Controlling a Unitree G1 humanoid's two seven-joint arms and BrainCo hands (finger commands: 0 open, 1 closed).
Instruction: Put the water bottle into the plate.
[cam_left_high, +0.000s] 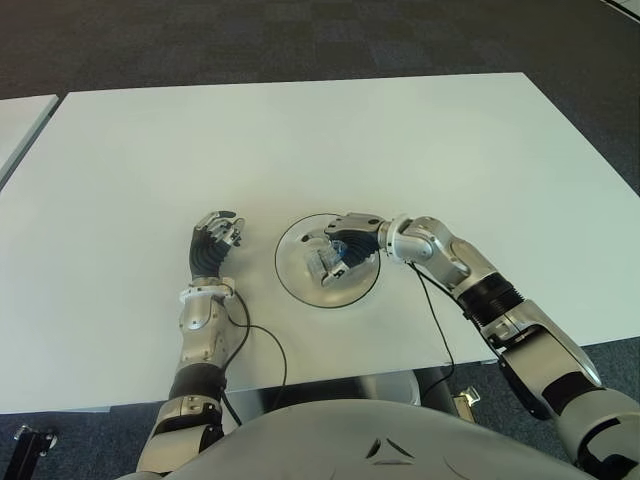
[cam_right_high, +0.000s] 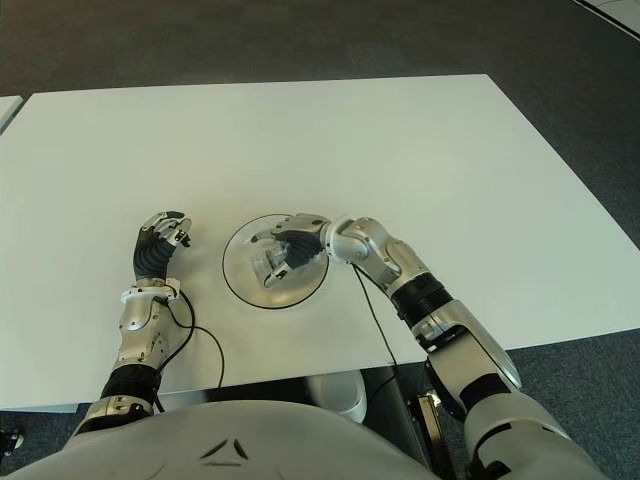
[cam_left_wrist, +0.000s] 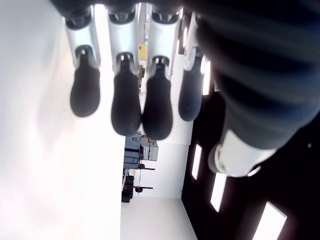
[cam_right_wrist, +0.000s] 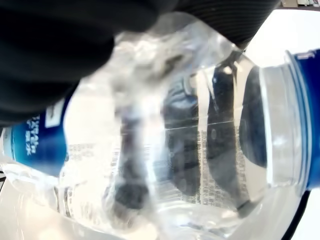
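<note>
While its fingers wrap the clear water bottle, the robot's right hand reaches over the round plate on the white table, with the bottle lying tilted on its side inside the plate's dark rim. Seen from the right wrist, the bottle fills the view — see-through plastic, a blue label and a blue cap end, dark fingers curled around the body and showing through it. Whether it already rests on the plate or is held just above it cannot be told.

By the look of it, the bottle would be light to moderate in weight and smooth enough to slip; its thin wall would likely give under a hard squeeze, and being round it may roll once freed. The mid-body, near the label, seems the sound place to hold — where the hand has it now.

The left hand shows just to the left of the plate, fingers curled in side by side and holding nothing.
</note>
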